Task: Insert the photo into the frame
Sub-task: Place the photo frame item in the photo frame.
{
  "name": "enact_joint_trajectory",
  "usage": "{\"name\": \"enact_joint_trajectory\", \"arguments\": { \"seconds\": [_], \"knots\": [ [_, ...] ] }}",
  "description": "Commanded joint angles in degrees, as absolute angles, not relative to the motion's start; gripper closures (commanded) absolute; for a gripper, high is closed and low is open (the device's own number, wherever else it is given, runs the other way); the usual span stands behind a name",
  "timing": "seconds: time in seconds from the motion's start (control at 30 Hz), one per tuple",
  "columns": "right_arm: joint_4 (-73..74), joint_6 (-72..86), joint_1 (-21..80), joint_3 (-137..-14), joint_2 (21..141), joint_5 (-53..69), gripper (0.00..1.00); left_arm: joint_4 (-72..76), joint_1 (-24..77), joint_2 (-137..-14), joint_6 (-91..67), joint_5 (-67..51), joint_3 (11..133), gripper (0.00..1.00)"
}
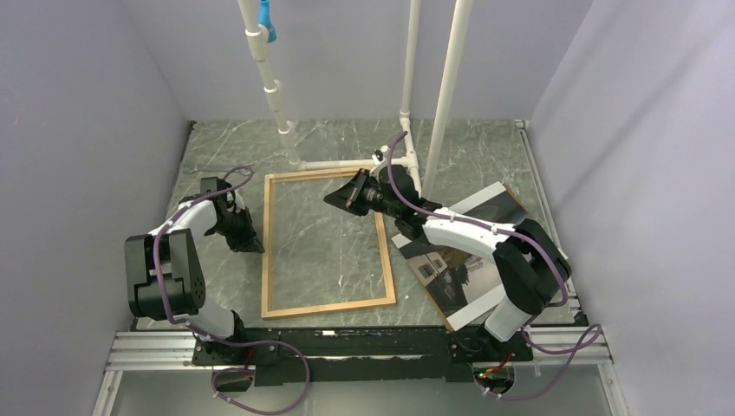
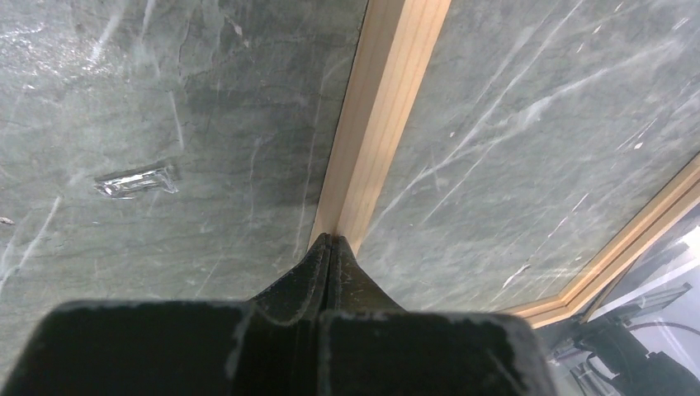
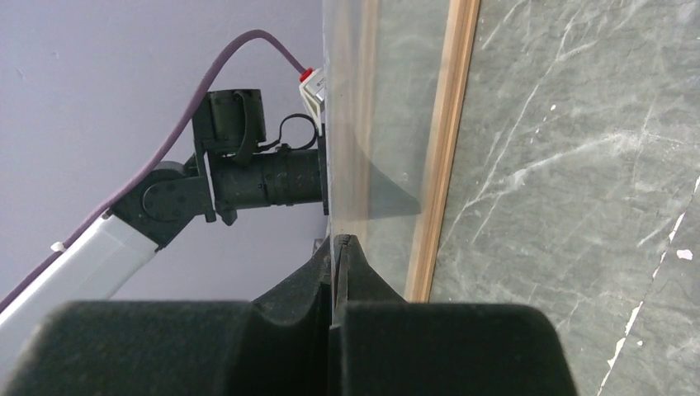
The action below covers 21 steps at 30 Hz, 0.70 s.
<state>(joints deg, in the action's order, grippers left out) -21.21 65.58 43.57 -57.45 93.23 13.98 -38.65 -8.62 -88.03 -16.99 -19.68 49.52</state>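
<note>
Lying outside the frame (image 1: 329, 306) is the photo (image 1: 452, 279)

Top external: high behind the arm bases (image 1: 347, 351), looking down on the whole table (image 1: 347, 143). Left wrist: close, down past left gripper (image 2: 328, 245) onto the frame (image 2: 376, 124). Right wrist: close, along the same frame strip, seemingly through a clear pane (image 3: 371, 124). All share the frame.

A robot test cell in a lab: plain grey walls (image 1: 78, 130) box in a green marbled worktop (image 1: 329, 147), two robot arms (image 1: 165, 273) are bolted to an aluminium rail (image 1: 156, 351) at its near edge, purple cables (image 3: 252, 33) trail loose, and white pipes (image 1: 449, 78) stand behind
</note>
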Motion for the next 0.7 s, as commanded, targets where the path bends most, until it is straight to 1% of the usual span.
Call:
{"name": "enact_joint_trajectory", "arguments": {
  "seconds": [0.0, 0.3, 0.67],
  "knots": [
    [-25.3, 66.3, 43.9, -57.4, 94.4, 15.4, 1.0, -38.3, -8.0, -88.7, -16.2, -21.5, 50.2, 1.0],
    [-20.5, 65.5, 43.8, -54.0, 92.5, 12.7, 1.0, -38.3, -7.7, -88.7, -16.1, -21.5, 50.3, 1.0],
    [-19.2, 61.5, 43.9, -50.0, 91.3, 11.6, 1.0, -38.5, -7.2, -88.7, -16.0, -21.1, 50.3, 1.0]
  ]
}}
